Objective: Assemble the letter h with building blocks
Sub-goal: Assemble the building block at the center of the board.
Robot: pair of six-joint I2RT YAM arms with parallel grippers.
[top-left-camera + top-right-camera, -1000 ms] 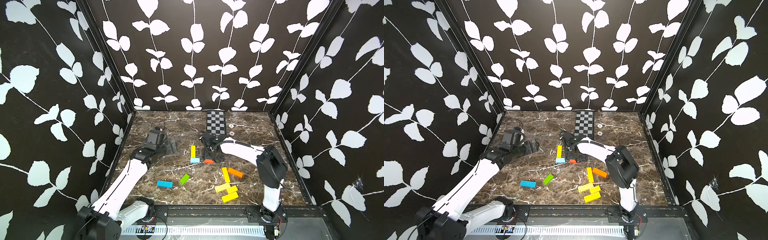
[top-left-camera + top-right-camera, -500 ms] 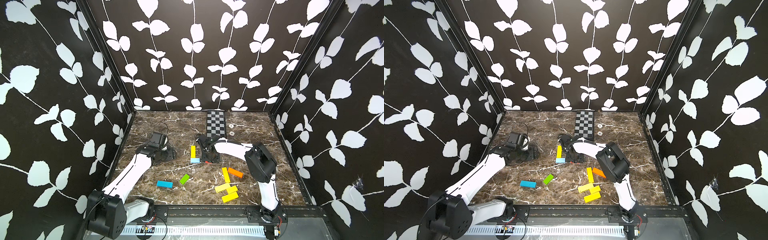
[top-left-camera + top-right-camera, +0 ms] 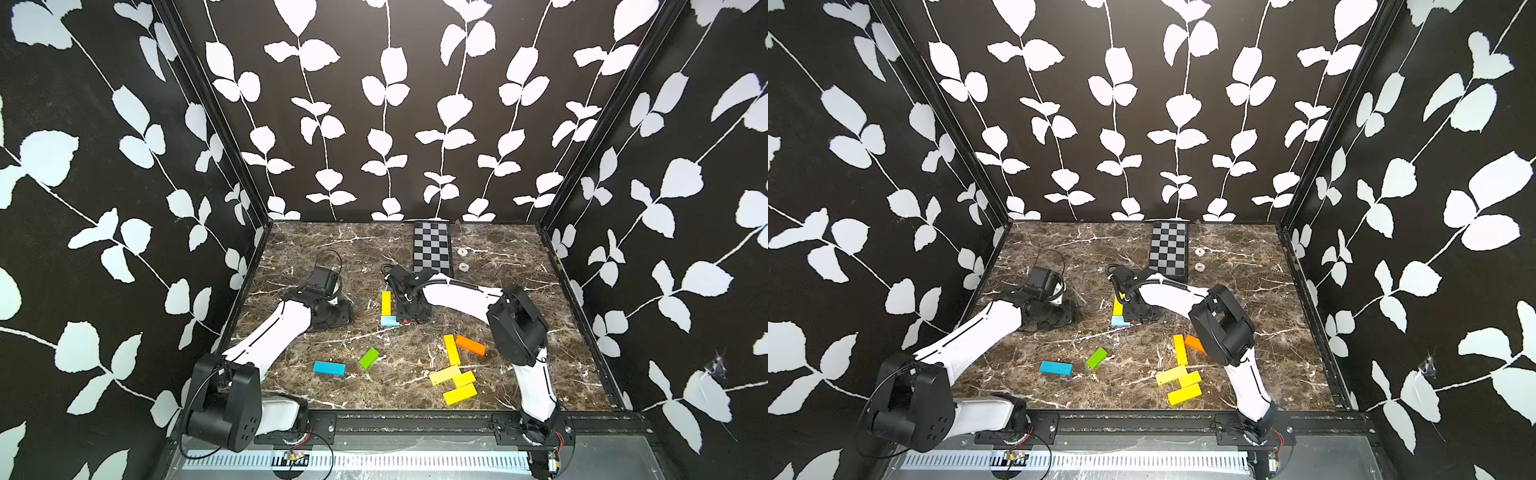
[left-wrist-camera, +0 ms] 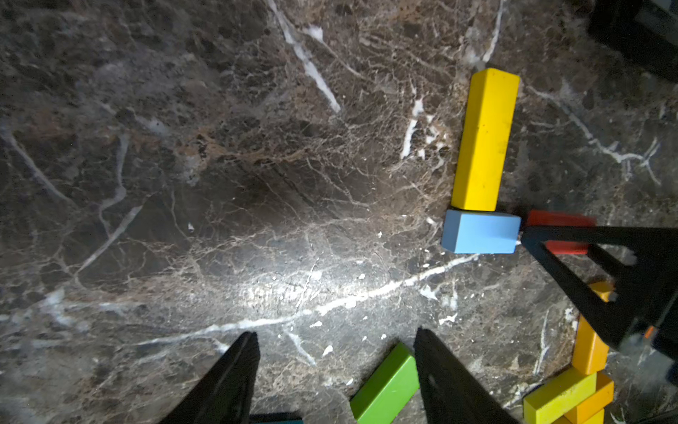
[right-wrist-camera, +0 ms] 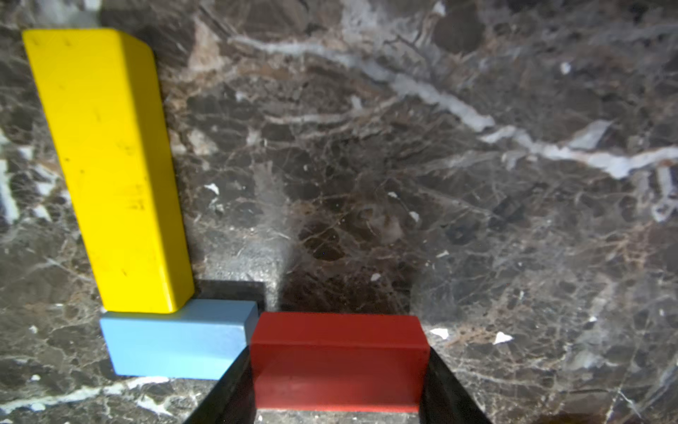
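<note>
Now your right gripper (image 5: 337, 361) clamps red block (image 5: 330, 337), seemingly abutting light blue block (image 5: 172, 341) as h crossbar; left gripper (image 4: 335, 334) open, empty.

I see on my remote feed a brown marble table (image 3: 519, 270) with a checkered board (image 3: 432, 245) lying flat at its far edge. At mid-table a long yellow block (image 3: 386, 302) butts end-on against a light blue block (image 3: 389, 321), with a red block (image 5: 337, 352) just beside it. Toward the front lie a blue block (image 3: 329, 368), a green block (image 3: 369, 358), an orange block (image 3: 471, 345) and four bunched yellow blocks (image 3: 444, 375).
</note>
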